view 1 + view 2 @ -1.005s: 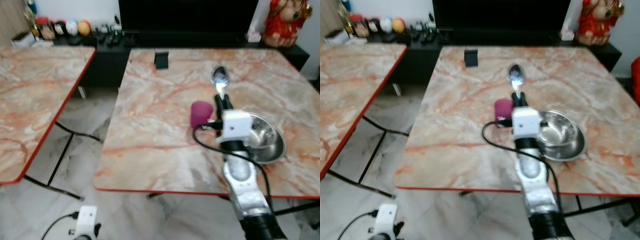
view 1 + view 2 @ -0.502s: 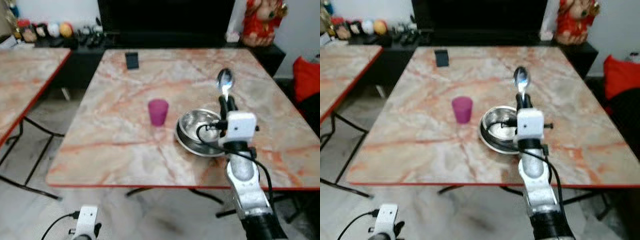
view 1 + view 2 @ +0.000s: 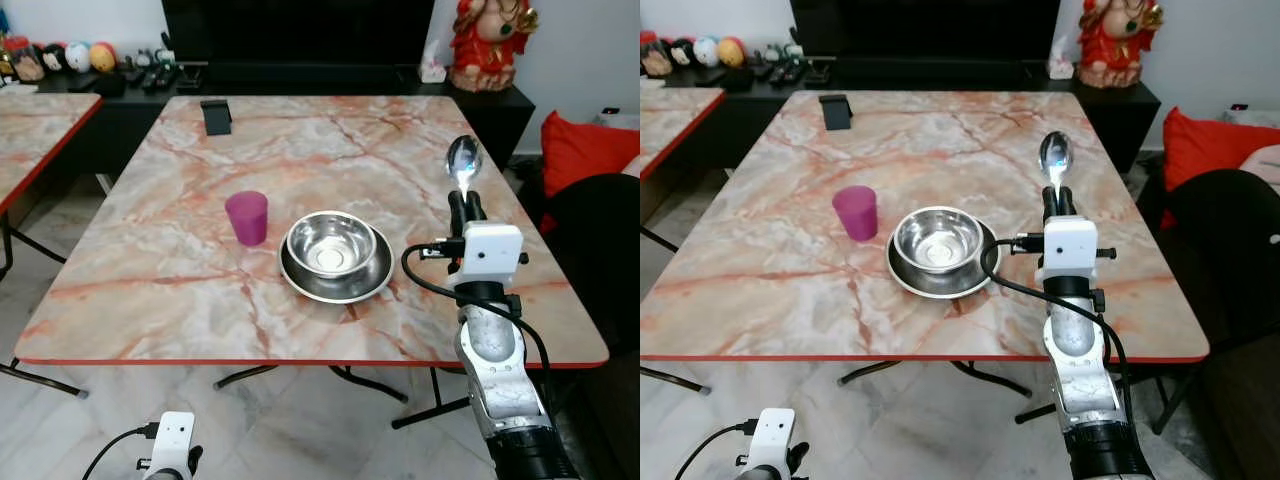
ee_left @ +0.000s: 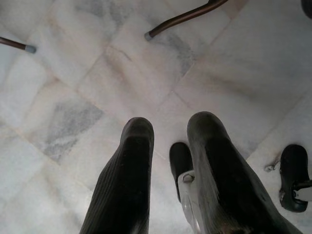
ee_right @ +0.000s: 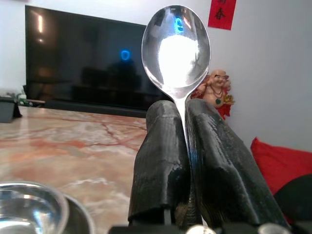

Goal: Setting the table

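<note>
The marble worktop (image 3: 330, 150) with its red edge carries everything, and the steel bowl (image 3: 331, 243) serves as the landmark near its middle. The bowl sits nested in a shallow steel plate (image 3: 336, 277). Just beside the bowl on the robot's left stands a purple cup (image 3: 247, 217), upright. Well beyond the bowl, near the far left corner of the worktop, is a small dark phone stand (image 3: 215, 115).

To the right of the bowl, above the worktop's right side, the right claw (image 3: 463, 205) is clenched on the handle of a spoon (image 3: 464, 161). The spoon's long axis runs with the fingers, its shiny bowl end pointing up and away from the robot, clear of the worktop.

The left claw (image 4: 168, 141) hangs over the pale tiled floor (image 4: 87, 73), its fingers parted a little and gripping nothing.
</note>
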Available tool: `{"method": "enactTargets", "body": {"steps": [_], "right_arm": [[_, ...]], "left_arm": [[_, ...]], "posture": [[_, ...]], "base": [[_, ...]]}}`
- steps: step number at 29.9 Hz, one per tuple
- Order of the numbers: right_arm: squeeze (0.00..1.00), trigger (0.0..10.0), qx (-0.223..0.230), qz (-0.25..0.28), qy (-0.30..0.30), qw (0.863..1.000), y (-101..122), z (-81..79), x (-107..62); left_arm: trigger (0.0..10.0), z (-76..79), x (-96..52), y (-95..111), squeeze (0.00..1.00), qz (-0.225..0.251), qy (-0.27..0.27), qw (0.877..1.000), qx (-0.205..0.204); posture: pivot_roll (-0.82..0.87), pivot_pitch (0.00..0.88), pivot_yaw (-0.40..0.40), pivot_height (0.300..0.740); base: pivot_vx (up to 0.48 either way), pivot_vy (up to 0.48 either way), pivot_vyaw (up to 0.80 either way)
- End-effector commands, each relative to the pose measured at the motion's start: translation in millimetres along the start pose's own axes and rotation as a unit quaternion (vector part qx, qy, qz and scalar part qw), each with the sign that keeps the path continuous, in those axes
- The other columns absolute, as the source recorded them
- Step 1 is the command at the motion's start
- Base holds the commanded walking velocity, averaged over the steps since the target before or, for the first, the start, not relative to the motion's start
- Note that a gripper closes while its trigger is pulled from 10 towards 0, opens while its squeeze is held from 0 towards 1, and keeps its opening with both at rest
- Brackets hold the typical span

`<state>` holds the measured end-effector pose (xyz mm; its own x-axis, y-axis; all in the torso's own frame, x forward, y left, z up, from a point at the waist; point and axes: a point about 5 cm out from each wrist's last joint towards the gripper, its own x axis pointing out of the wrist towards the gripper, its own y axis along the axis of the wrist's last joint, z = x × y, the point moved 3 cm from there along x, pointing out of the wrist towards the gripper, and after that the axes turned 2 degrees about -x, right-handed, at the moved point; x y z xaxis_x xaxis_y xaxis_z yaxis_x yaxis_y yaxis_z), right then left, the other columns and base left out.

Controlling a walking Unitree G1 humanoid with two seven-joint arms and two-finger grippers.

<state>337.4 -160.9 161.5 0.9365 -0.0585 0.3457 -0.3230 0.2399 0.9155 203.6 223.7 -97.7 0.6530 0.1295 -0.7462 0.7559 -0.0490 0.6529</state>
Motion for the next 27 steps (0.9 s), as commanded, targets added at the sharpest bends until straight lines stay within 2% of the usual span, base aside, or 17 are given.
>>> {"method": "enactTargets", "body": {"steps": [1, 4, 6, 7, 12, 15, 17, 20, 24, 27], "right_arm": [[0.00, 10.0, 0.005, 0.003, 0.002, 1.000, 4.1, -3.7, 5.2], [0.00, 10.0, 0.007, -0.016, -0.008, 1.000, -1.1, -0.5, 7.9], [0.00, 10.0, 0.049, -0.041, -0.027, 0.998, -6.8, 5.2, 13.2], [0.00, 10.0, 0.056, -0.046, -0.031, 0.997, -8.0, 6.5, 14.4], [0.00, 10.0, 0.048, -0.108, -0.052, 0.992, -23.8, 18.1, 30.2], [0.00, 10.0, 0.065, -0.134, -0.039, 0.988, -28.0, 17.1, 42.0], [0.00, 10.0, 0.054, -0.170, -0.031, 0.983, -34.4, 16.5, 50.3], [0.00, 10.0, 0.064, -0.221, -0.007, 0.973, -43.4, 12.9, 59.9], [0.00, 10.0, 0.059, -0.249, 0.016, 0.967, -49.1, 10.2, 63.1], [0.00, 10.0, 0.091, -0.263, 0.026, 0.960, -53.8, 7.1, 63.6]], "left_arm": [[10.0, -7.5, -1.2, -5.5, 0.00, -0.014, 0.010, 1.000, 0.003], [10.0, -7.9, -1.0, -5.3, 0.00, -0.014, 0.010, 1.000, 0.002], [10.0, -8.2, -0.9, -5.1, 0.00, -0.015, 0.011, 1.000, 0.001], [10.0, -8.2, -0.9, -5.1, 0.00, -0.016, 0.011, 1.000, 0.001], [10.0, -8.7, -0.7, -4.7, 0.00, -0.016, 0.011, 1.000, 0.003], [10.0, -8.6, -0.5, -3.8, 0.00, -0.016, 0.010, 1.000, 0.003], [10.0, -8.5, -0.4, -3.5, 0.00, -0.016, 0.010, 1.000, 0.002], [10.0, -8.2, -0.2, -3.1, 0.00, -0.016, 0.009, 1.000, 0.001], [10.0, -8.1, 0.0, -2.5, 0.00, -0.015, 0.009, 1.000, 0.000], [10.0, -8.3, 0.1, -2.2, 0.00, -0.016, 0.010, 1.000, 0.000]], "posture": [[-0.04, 0.000, -0.009, 0.740], [-0.05, 0.000, -0.005, 0.740], [-0.05, 0.000, -0.001, 0.740], [-0.05, 0.000, -0.001, 0.740], [-0.05, 0.000, 0.006, 0.740], [-0.05, 0.000, 0.012, 0.740], [-0.05, 0.000, 0.012, 0.740], [-0.05, 0.000, 0.013, 0.740], [-0.05, 0.004, 0.014, 0.740], [-0.05, 0.007, 0.016, 0.740]], "base": [[0.000, 0.000, 0.00], [0.000, 0.000, 0.00], [0.000, 0.000, 0.00], [0.000, 0.000, 0.00], [0.000, 0.000, 0.00], [0.000, 0.000, 0.00], [0.000, 0.000, 0.00], [0.000, 0.000, 0.00], [0.000, 0.000, 0.00], [0.000, 0.000, 0.00]]}}
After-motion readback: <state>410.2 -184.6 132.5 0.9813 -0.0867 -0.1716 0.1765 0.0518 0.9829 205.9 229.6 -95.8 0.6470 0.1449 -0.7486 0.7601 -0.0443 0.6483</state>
